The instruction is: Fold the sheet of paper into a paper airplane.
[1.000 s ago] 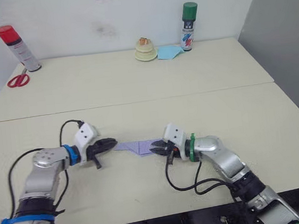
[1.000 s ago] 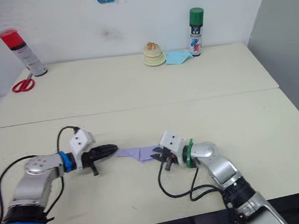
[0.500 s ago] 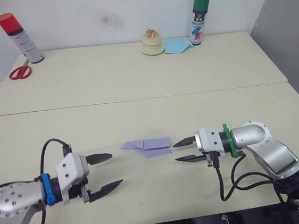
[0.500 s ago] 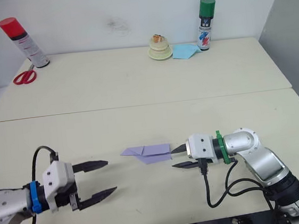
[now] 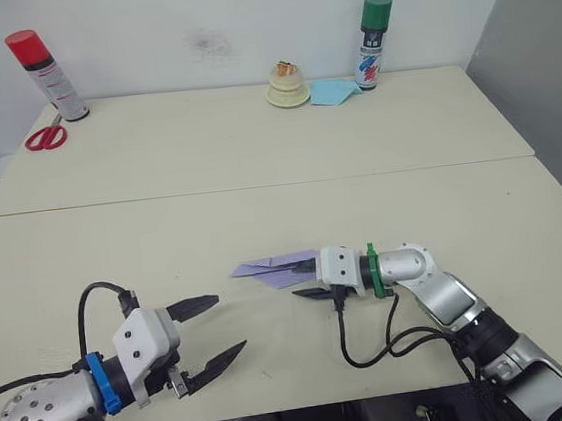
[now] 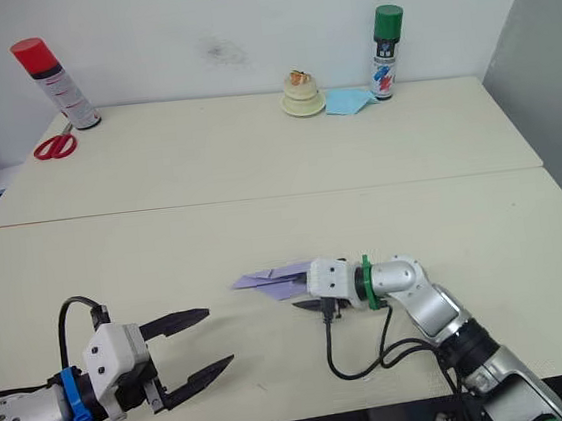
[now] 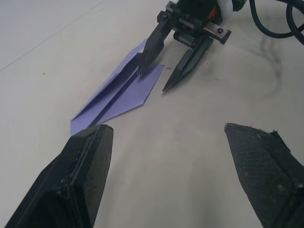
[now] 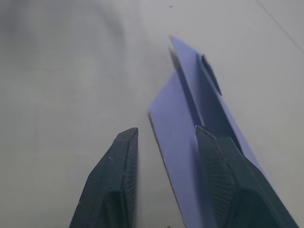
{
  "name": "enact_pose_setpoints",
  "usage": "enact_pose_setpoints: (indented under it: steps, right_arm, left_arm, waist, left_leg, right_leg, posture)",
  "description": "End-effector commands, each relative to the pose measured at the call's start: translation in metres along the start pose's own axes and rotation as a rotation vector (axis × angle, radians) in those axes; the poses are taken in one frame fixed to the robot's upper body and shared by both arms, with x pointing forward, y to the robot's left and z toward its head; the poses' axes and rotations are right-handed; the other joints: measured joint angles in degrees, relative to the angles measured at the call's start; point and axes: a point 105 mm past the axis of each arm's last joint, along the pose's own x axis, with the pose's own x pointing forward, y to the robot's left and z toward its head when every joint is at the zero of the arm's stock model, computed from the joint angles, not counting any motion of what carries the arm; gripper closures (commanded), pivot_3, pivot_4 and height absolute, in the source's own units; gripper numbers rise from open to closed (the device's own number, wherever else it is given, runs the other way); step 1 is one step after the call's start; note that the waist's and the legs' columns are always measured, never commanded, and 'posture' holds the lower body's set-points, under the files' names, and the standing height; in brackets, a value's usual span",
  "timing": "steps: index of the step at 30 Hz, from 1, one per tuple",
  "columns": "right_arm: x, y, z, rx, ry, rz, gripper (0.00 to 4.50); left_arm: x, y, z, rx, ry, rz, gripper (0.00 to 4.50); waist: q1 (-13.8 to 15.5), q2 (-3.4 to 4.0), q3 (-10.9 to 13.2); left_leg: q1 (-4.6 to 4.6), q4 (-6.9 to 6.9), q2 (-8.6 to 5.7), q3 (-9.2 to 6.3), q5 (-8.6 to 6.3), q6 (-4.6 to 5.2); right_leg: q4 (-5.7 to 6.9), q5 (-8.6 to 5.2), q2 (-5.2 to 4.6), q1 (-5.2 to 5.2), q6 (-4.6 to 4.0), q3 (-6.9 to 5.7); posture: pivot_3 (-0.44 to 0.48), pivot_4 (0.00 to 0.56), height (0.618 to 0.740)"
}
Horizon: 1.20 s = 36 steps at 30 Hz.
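So on my feed the airplane (image 5: 275, 269) is lying flat on the table (image 5: 255, 153), in the middle of the front half, nose pointing to the robot's left. My right gripper (image 5: 308, 277) sits at its tail end with the 2 fingers spread, 1 finger (image 8: 223, 190) inside the paper's fold and the other on bare table beside it. Left gripper (image 5: 208, 332) hangs well apart from the plane, its fingers wide apart and holding nothing.
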Motion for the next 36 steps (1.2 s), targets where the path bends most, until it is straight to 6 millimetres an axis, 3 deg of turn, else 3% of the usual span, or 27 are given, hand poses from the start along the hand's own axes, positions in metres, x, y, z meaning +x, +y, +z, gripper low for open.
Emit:
enact_pose_setpoints:
  steps: [1,7,9,16,19,23,25,28,31,33,36]
  right_arm:
    - [-0.004,-0.019,0.003,0.007,-0.012,-0.074,2.52]
    - [0.001,-0.03,0.001,0.006,-0.009,-0.094,2.52]
    - [0.004,-0.034,-0.001,-0.004,0.004,-0.102,2.55]
    - [0.021,-0.044,-0.013,-0.161,0.115,-0.072,2.55]
    - [0.028,-0.047,-0.015,-0.2,0.145,-0.062,3.08]
    - [0.033,-0.054,-0.013,-0.215,0.146,-0.071,4.46]
    - [0.03,-0.059,-0.011,-0.225,0.144,-0.076,4.46]
    - [0.017,-0.065,-0.013,-0.219,0.151,-0.073,4.46]
    - [-0.012,-0.071,-0.009,-0.075,0.133,-0.077,4.46]
    - [-0.045,-0.078,-0.007,0.08,0.145,-0.141,4.46]
    - [-0.107,-0.065,-0.009,0.344,0.226,-0.249,4.46]
  left_arm:
    - [0.001,-0.004,0.009,0.02,-0.028,-0.004,0.38]
    - [0.0,0.007,0.019,-0.025,-0.083,0.046,0.38]
    - [0.0,0.009,0.022,-0.056,-0.093,0.053,0.02]
    - [0.002,0.015,0.033,-0.086,-0.118,0.068,0.01]
    - [0.001,0.019,0.033,-0.093,-0.121,0.088,0.0]
    - [0.003,0.02,0.034,-0.089,-0.127,0.098,0.0]
    - [0.003,0.022,0.036,-0.096,-0.14,0.113,0.0]
    - [0.003,0.024,0.036,-0.124,-0.146,0.119,0.0]
    - [-0.001,0.027,0.037,-0.167,-0.125,0.082,0.0]
    - [-0.003,0.03,0.044,-0.196,-0.128,0.045,0.0]
    - [0.0,0.031,0.058,-0.193,-0.124,-0.04,0.0]
  waist:
    - [-0.01,0.0,0.0]
    - [-0.04,0.0,0.0]
    - [-0.1,0.0,0.0]
    - [-0.15,0.0,-0.01]
    - [-0.19,-0.01,-0.01]
    - [-0.13,-0.01,-0.01]
    - [-0.14,-0.01,-0.01]
    - [-0.11,-0.01,-0.01]
    - [0.46,-0.01,-0.01]
    - [1.12,0.0,0.0]
    - [1.79,0.06,0.04]
  left_leg:
    - [0.0,0.03,0.01,-0.01,0.0,0.0]
    - [0.02,0.2,0.02,-0.03,0.0,0.0]
    - [0.05,0.24,0.02,-0.02,0.0,0.0]
    - [0.13,0.3,0.03,-0.03,0.01,0.01]
    - [0.16,0.29,0.05,0.01,0.01,0.01]
    - [0.16,0.29,0.04,-0.02,0.01,0.0]
    - [0.17,0.3,0.04,-0.01,0.01,0.0]
    - [0.17,0.3,0.04,-0.01,0.01,0.0]
    - [0.14,0.3,0.01,-0.05,0.01,0.0]
    - [0.12,0.31,0.01,-0.1,0.01,0.0]
    - [0.02,0.31,0.02,-0.23,0.01,0.0]
  right_leg:
    - [0.04,0.0,0.01,0.0,-0.01,-0.01]
    - [0.33,-0.02,0.07,-0.04,-0.02,0.01]
    - [0.45,-0.03,0.08,-0.05,-0.02,0.02]
    - [0.61,-0.02,0.15,-0.04,-0.05,0.02]
    - [0.61,0.0,0.15,-0.04,-0.11,0.02]
    - [0.62,0.02,0.15,-0.02,-0.14,0.04]
    - [0.63,0.03,0.15,-0.02,-0.15,0.04]
    - [0.64,0.03,0.14,-0.01,-0.15,0.05]
    - [0.64,0.03,0.13,-0.02,-0.15,0.02]
    - [0.64,0.03,0.11,-0.01,-0.15,-0.02]
    - [0.62,0.03,0.05,-0.02,-0.15,-0.1]
  posture:
    - [0.0,0.15,0.737]
    - [0.0,0.15,0.737]
    - [0.0,0.15,0.737]
    - [0.0,0.15,0.737]
    - [0.0,0.15,0.737]
    - [0.0,0.15,0.737]
    - [0.0,0.15,0.737]
    - [0.0,0.15,0.737]
    - [0.0,0.15,0.737]
    - [0.0,0.15,0.737]
    - [0.0,0.15,0.737]
